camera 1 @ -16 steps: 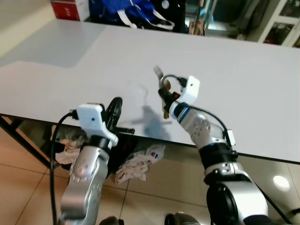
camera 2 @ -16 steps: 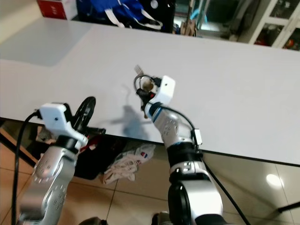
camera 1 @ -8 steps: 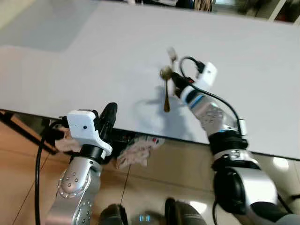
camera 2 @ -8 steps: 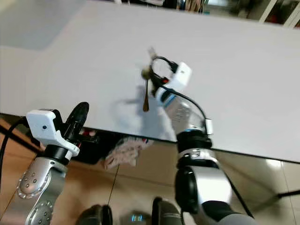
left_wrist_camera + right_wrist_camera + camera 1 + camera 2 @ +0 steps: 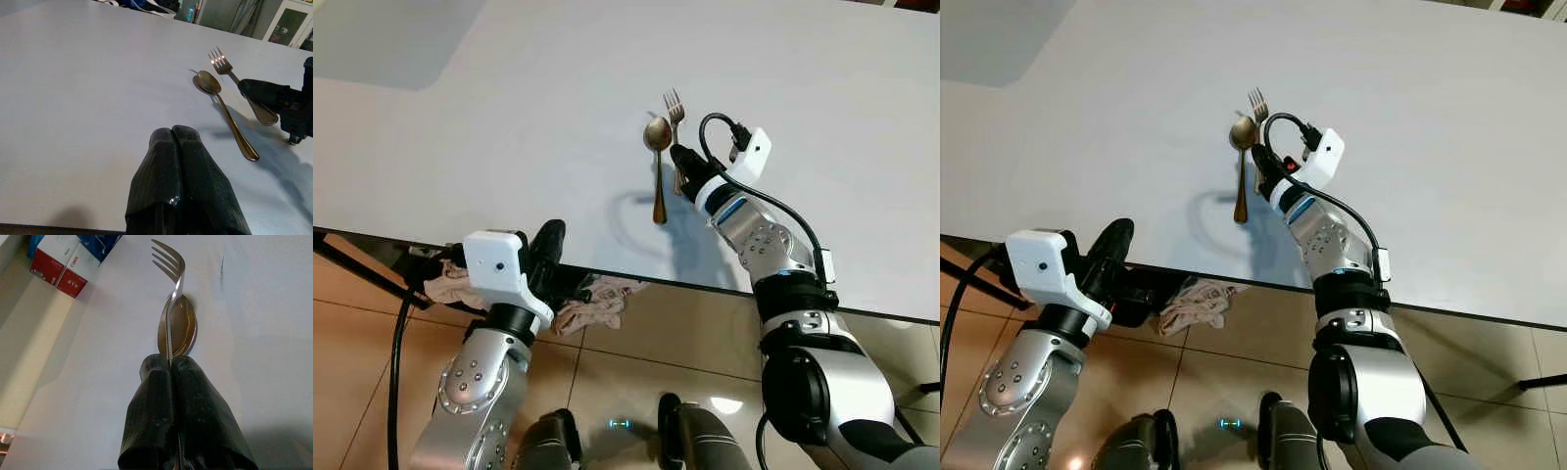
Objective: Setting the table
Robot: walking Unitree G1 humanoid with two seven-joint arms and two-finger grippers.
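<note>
While the robot stands at the table edge, notes run from nearest to farthest:

Floor: tiles below the table, with a crumpled cloth [image 5: 595, 311] lying under its near edge.
Left gripper [image 5: 182, 147]: fingers pressed together, holding nothing, hovering at the near edge of the table [image 5: 489, 117] and pointed across it.
Spoon [image 5: 657, 166]: lies flat on the white top, bowl toward the far side, handle toward the robot, just to the left of the fork and apart from any finger.
Right gripper [image 5: 681, 164]: fingers closed on the fork's handle, low over the table a little way in from the edge.
Fork [image 5: 674, 110]: tines point away from the robot, beyond the fingertips; the right wrist view shows it pinched edge-on between the pads. Whether it rests on the top or hangs just above, I cannot tell.
Handling, judged: both pieces look like thin polished metal, so light, rigid, not fragile, but slick; a narrow handle could pivot or slide in a two-finger pinch.
Grip point, judged: mid-handle, squeezing across the flat faces, gives the steadiest hold; the spoon lying flush will be awkward to get under.
Far side: red boxes [image 5: 61, 269] beyond the table.
</note>
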